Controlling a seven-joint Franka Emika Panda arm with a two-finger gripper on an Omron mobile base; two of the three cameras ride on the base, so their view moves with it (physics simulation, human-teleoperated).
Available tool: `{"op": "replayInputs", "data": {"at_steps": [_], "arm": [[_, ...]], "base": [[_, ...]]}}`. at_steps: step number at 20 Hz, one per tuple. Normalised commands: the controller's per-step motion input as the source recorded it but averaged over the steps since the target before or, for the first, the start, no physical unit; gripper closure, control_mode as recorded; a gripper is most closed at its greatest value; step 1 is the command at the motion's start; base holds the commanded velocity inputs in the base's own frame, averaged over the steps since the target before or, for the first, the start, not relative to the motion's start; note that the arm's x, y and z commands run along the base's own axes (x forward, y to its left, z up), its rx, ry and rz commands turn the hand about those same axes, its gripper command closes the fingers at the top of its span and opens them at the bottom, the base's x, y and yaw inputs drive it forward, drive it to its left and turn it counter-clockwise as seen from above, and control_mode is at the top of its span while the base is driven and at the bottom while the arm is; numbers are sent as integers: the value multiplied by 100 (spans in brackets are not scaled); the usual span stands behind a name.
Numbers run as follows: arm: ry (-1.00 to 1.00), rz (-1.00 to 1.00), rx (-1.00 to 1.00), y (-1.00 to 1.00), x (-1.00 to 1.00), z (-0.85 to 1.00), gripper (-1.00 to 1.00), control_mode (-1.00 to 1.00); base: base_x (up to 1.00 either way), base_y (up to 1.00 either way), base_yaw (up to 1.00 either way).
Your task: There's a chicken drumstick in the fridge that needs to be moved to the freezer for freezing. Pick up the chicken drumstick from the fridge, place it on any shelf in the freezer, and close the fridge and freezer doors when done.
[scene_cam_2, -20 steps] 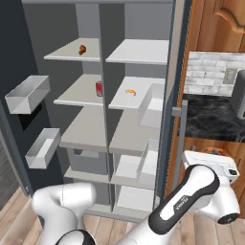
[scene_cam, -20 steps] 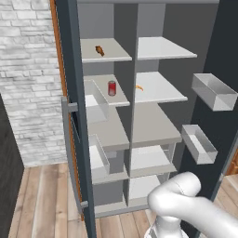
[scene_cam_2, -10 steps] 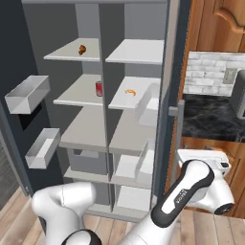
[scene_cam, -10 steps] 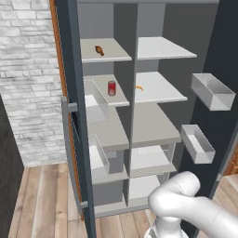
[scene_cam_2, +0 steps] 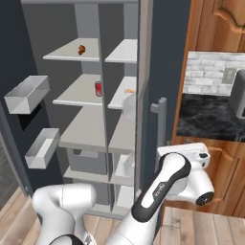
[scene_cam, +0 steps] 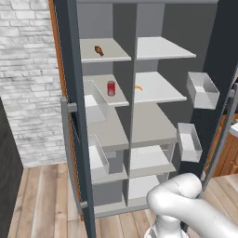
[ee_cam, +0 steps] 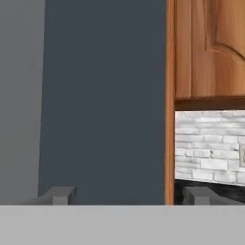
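Right-hand door (scene_cam_2: 146, 95) has swung inward since the earlier frame; in the right base view its edge now covers part of the right compartment that was fully exposed before.

Hidden/unclear: the fingers are behind the gripper's own body in the right base view, so contact with the door's bar handle (scene_cam_2: 161, 122) cannot be judged. Right-hand shelves are cut off by the door edge.

Gripper (ee_cam: 128, 195): the two tips stand wide apart in the hand view, nothing between them, dark slate door panel directly ahead, wooden cabinet (ee_cam: 206, 48) off to one side.

Chicken drumstick (scene_cam: 98, 50) lies on the top shelf (scene_cam: 104, 53) of the left compartment, above and left of the gripper, well apart, beyond the door. Red can (scene_cam: 111, 88) sits one shelf lower.
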Motion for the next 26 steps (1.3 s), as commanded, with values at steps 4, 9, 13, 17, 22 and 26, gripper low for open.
{"op": "replayInputs", "data": {"at_steps": [4, 9, 13, 17, 22, 26], "arm": [[0, -5, -10, 100, 75, 0, -100, -100], [2, -5, -5, 100, 82, 0, -100, -100], [7, -5, 0, 100, 79, 0, -100, -100], [6, -3, 0, 100, 61, 12, -100, -100], [2, -3, 0, 100, 61, 16, -100, -100], [0, -4, 0, 93, 69, 13, -100, -100]], "base": [[0, 0, 0], [0, 0, 0], [0, 0, 0], [0, 0, 0], [0, 0, 0], [0, 0, 0]]}}
